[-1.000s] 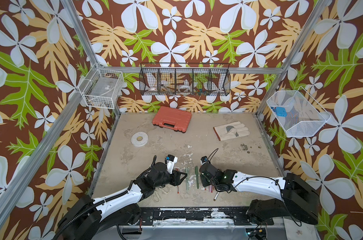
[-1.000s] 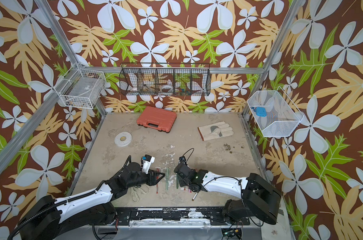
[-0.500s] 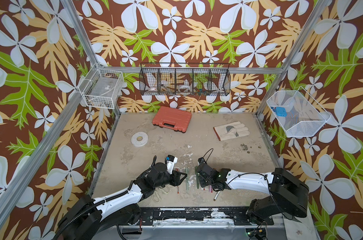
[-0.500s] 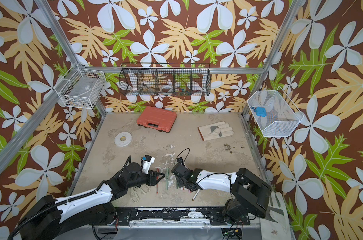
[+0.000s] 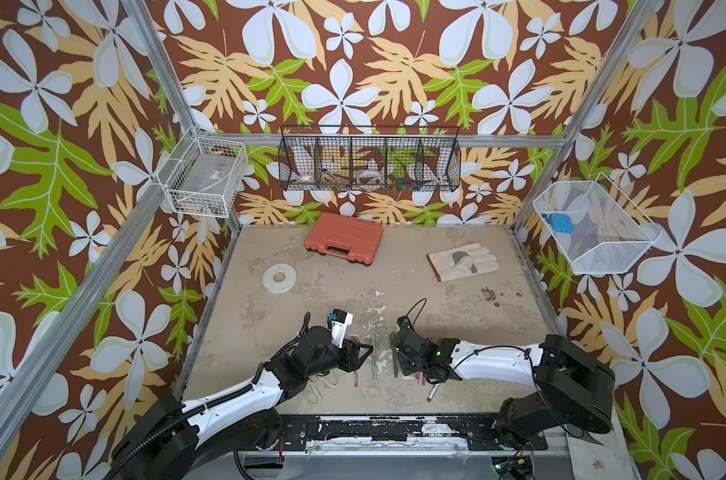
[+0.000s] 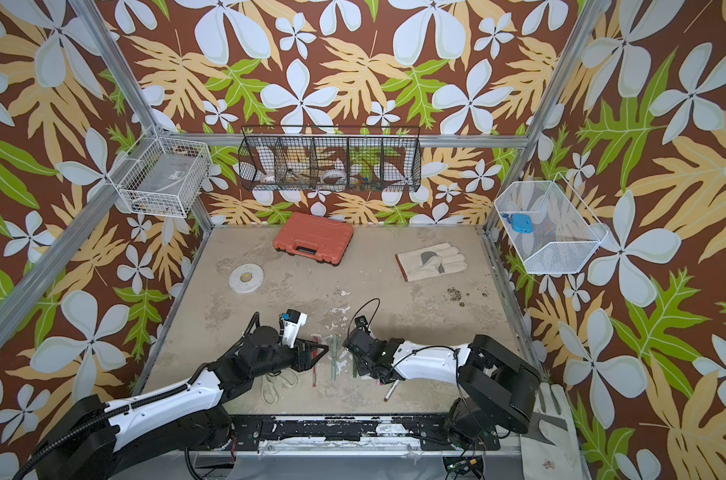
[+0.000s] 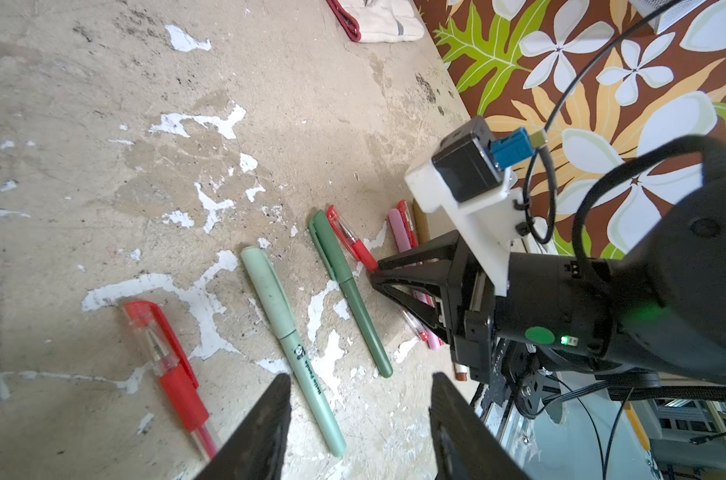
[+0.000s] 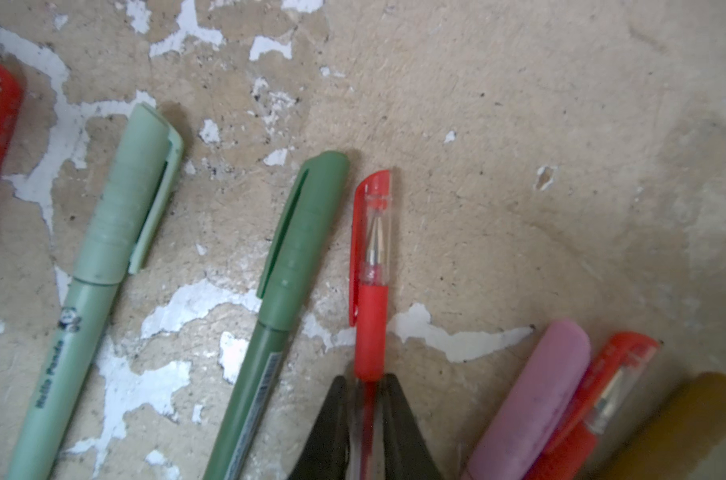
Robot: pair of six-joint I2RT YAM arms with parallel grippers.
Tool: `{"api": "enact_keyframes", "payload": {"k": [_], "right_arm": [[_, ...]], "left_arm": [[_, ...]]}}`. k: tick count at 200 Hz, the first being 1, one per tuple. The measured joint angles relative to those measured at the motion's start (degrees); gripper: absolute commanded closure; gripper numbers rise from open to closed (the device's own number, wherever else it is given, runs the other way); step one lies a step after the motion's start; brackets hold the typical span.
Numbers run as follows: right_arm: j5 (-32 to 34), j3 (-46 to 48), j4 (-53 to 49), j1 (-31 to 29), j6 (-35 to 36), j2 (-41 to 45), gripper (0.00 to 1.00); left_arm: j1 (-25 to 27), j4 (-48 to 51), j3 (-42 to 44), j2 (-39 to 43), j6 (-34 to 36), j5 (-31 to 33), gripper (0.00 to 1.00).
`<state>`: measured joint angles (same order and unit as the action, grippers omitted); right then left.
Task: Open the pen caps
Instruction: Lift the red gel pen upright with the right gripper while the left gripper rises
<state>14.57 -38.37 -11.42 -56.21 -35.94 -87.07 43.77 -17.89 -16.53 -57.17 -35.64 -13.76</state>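
The right hand (image 8: 364, 380) seems clenched on the barrel of the red pen (image 8: 369, 345), its cap (image 8: 374, 224) straight ahead along the axis; the left hand (image 7: 360, 376) hovers released alongside.

Top views look down over the whole table (image 5: 311, 299); both wrist views closely share the pen caps (image 7: 261, 286).

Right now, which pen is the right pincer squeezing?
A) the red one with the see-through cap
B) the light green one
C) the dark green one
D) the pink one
A: the right pincer pinches the red pen by its barrel, just behind its see-through cap.
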Motion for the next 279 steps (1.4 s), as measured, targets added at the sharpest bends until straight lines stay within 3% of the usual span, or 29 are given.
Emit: {"api": "enact_keyframes", "payload": {"k": [44, 73, 99, 128, 158, 228, 279], "right_arm": [[0.04, -1.01, -1.49, -0.04, 0.22, 0.2, 0.94], [0.68, -5.92, -5.09, 1.05, 2.23, 1.75, 0.94], [0.74, -11.85, -7.21, 4.09, 5.73, 4.98, 0.93], [-1.18, -17.88, -7.74, 8.41, 10.84, 9.4, 0.94], [-5.64, -20.85, -6.03, 10.91, 16.39, 12.72, 0.94], [-20.59, -8.37, 8.92, 11.43, 25.14, 21.84, 0.95], [-25.4, -0.26, 17.97, 11.34, 26.56, 23.85, 0.95]], "left_arm": [[0.02, -0.17, 0.0, 0.28, 0.0, 0.22, 0.42], [0.02, -0.5, -1.84, 0.68, -1.42, 2.8, 0.29], [0.0, -1.05, -7.37, 1.01, -4.81, 4.81, 0.25], [-2.78, -2.54, -15.78, 0.68, -7.98, 5.86, 0.29], [-8.66, -6.34, -18.12, 0.57, -10.97, 4.76, 0.31], [-10.03, -17.25, -7.28, 4.81, -8.98, 0.72, 0.29], [-10.03, -27.41, -5.2, -0.07, -8.55, -3.52, 0.4]]}}
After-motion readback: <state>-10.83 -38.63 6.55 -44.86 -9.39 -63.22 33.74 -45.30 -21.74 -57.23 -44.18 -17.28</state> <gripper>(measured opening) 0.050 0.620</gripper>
